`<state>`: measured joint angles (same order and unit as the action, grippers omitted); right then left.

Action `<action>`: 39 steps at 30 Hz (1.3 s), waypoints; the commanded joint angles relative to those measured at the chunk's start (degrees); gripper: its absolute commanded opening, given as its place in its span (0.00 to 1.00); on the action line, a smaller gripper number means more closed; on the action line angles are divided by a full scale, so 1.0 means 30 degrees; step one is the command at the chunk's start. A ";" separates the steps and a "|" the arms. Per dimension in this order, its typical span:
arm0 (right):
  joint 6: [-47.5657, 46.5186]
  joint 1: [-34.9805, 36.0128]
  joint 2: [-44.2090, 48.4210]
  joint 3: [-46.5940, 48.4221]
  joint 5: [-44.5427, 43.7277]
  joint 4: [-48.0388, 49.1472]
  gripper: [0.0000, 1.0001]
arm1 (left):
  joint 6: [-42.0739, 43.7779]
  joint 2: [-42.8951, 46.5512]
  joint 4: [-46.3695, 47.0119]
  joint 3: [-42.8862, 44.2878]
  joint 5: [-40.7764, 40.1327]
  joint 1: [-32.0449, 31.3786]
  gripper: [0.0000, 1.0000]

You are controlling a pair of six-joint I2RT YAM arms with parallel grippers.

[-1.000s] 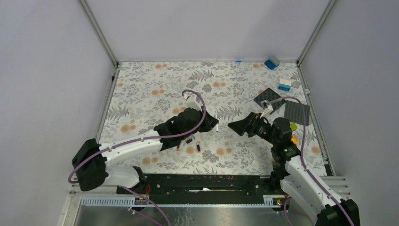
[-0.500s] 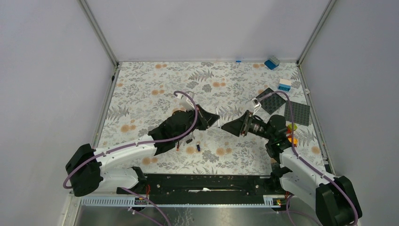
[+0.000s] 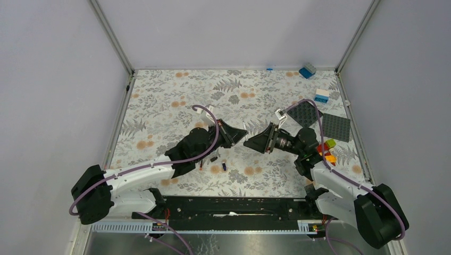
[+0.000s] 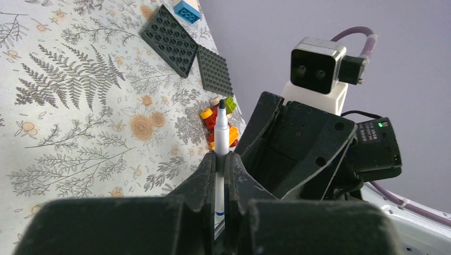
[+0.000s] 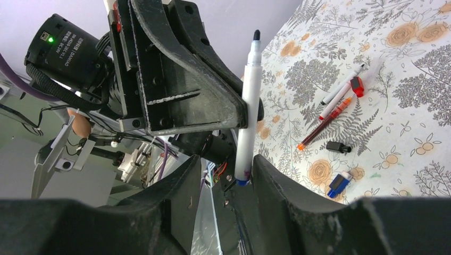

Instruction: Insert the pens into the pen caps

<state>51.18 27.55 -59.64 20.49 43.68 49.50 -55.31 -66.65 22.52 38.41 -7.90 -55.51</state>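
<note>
The left gripper has its jaws clamped on a thin white marker pen with a black tip, which it holds above the floral-patterned table. We see the jaws of the right gripper apart, one on either side of this pen's barrel, with a gap showing on one side. A short black tube cap, a short blue tube cap and a red-barrelled pen lie near one another on the table.
</note>
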 commanded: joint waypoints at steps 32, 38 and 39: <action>-0.0028 0.0464 -0.1288 0.0910 -0.2439 0.1595 0.00 | -0.0744 0.1287 0.2758 -0.1592 0.0255 0.0103 0.16; -0.3335 0.0456 -0.0184 0.1539 -0.3756 -0.3292 0.00 | -0.0099 0.2920 -0.1705 -0.1368 -0.1409 0.0093 0.42; -0.3713 0.0455 -0.0035 0.1588 -0.4109 -0.3880 0.00 | -0.0019 0.3161 -0.2538 -0.1278 -0.1713 0.0102 0.44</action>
<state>47.55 28.86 -62.19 22.17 35.92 45.82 -56.84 -61.08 22.11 34.02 -8.99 -55.22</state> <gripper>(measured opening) 0.188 0.402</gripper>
